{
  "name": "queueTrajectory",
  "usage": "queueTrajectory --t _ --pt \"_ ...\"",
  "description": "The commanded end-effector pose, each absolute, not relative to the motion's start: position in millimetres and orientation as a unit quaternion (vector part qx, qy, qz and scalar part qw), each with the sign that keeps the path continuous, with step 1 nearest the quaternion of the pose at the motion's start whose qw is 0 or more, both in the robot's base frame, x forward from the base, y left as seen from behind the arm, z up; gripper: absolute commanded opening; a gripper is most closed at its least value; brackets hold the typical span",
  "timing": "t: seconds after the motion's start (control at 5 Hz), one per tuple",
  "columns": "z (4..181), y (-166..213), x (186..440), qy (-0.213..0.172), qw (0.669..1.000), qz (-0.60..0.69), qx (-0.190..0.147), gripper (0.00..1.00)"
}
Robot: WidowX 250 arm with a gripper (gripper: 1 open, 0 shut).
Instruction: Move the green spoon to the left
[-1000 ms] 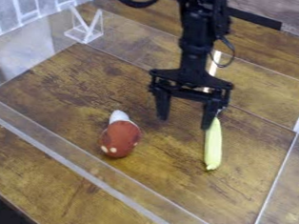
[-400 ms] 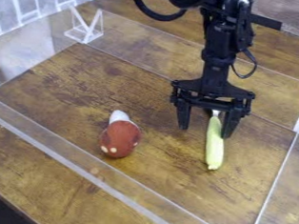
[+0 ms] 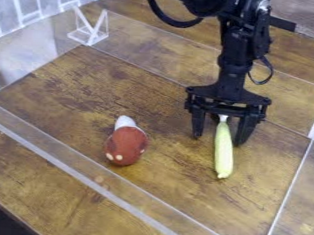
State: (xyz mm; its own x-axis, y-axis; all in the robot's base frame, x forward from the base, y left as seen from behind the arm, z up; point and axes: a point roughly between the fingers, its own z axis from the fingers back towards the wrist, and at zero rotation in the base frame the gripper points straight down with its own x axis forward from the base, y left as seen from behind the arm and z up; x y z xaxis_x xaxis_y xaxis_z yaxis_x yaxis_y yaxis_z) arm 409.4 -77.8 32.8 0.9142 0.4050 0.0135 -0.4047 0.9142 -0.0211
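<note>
The green spoon (image 3: 223, 154) lies on the wooden table at the right, its yellow-green handle running toward the front edge. Its far end sits between the fingers, and I cannot make out its head. My gripper (image 3: 223, 129) points straight down over that far end. It is open, with one black finger (image 3: 199, 126) to the left of the spoon and the other to its right. Nothing is gripped.
A red-brown rounded object with a white tip (image 3: 124, 142) lies left of the spoon near the middle of the table (image 3: 67, 94). Clear plastic walls border the table at the front and right. A clear plastic stand (image 3: 87, 27) sits at the back left.
The arm has moved right and lowered. The open gripper went from just left of the spoon's far end to straddling it. The spoon and red object stayed put.
</note>
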Motion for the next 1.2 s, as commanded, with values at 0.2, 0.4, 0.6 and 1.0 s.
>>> queueTrajectory --t 0.2,0.4,0.6,1.0 --pt "69.6 -75.4 411.2 -0.033 0.979 0.202 -0.022 1.00" --pt "69.4 -71.3 414.5 -0.031 0.970 0.238 -0.023 1.00" --pt "68.9 -66.3 418.5 -0.030 0.960 0.276 -0.024 1.00" --pt "63.2 -67.1 429.3 -0.028 0.949 0.312 -0.024 0.00"
